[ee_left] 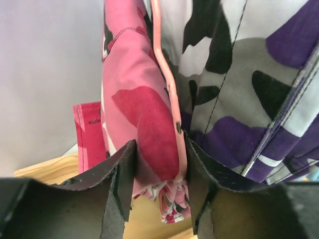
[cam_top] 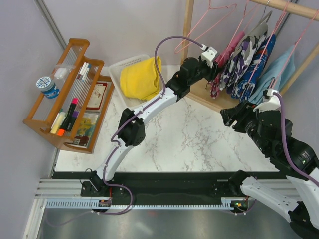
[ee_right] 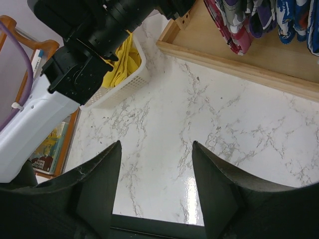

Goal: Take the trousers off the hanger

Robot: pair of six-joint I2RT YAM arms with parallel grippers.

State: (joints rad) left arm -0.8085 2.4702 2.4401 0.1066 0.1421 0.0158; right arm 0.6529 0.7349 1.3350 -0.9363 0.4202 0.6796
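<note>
The yellow trousers (cam_top: 141, 77) lie in the basket (cam_top: 115, 68) at left. My left gripper (ee_left: 159, 154) pinches the pink camouflage trousers (ee_left: 134, 99) beside the hanger (ee_left: 168, 87). I'd pull the cloth only (never the wire). My right gripper (ee_right: 155, 149) hangs spread and empty.

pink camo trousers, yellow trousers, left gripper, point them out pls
pink camo trousers (ee_left: 137, 104): left wrist view, on the hanging pink fold.
yellow trousers (cam_top: 141, 77): top external view, on the middle of the bundle.
left gripper (ee_left: 158, 154): left wrist view, midway between its fingertips.
</note>
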